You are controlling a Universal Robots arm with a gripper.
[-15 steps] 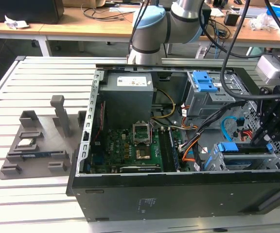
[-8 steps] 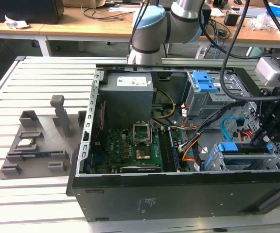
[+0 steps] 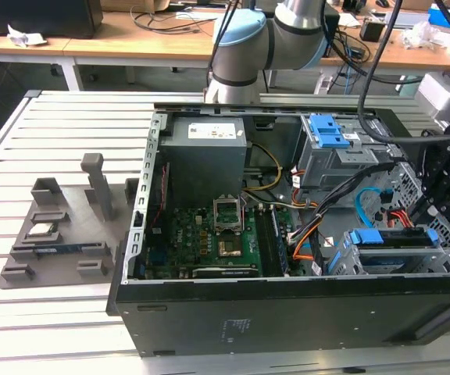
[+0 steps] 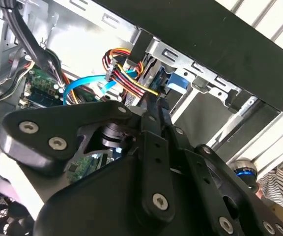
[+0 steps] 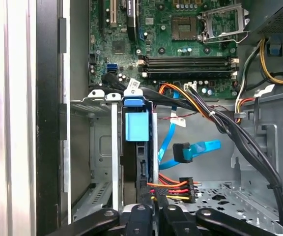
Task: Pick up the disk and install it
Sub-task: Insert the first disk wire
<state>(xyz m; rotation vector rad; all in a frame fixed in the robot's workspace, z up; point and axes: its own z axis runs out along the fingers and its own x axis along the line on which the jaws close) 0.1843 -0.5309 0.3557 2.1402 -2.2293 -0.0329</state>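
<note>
1. Slatted aluminium table [image 3: 22, 125] carries the open black computer case [image 3: 287, 320], with cluttered desks behind it. I see the disk, a silver hard drive with blue plastic side rails [image 5: 136, 125], standing on edge in the grey metal drive cage [image 5: 99, 147] at the near right corner of the case in the exterior view.
2. In both wrist views the black gripper [image 5: 154, 216] has its fingers pressed together, with the tips at the disk's outer end. I judge it is pushing, not pinching.
3. Risk: the bundle of orange, red and yellow wires [image 5: 173, 186] lies just beside the fingers. A slight sideways drift could snag it or drag its black connector.
4. Risk: the flat blue data cable [image 5: 195, 150] hangs loose next to the cage. It could be trapped between disk and cage wall if either shifts.
5. Risk: if the push is off the slot's line, the rails could bind and the disk jam half seated. The tips might then slip off towards the green motherboard [image 5: 181, 34].
6. Hard to tell: whether the tips actually touch the disk or stop just short.
7. Hidden: the disk's label faces and its inner end, so I cannot judge whether it is fully home. In the exterior view, black cables run behind and to the left of the cage.
</note>
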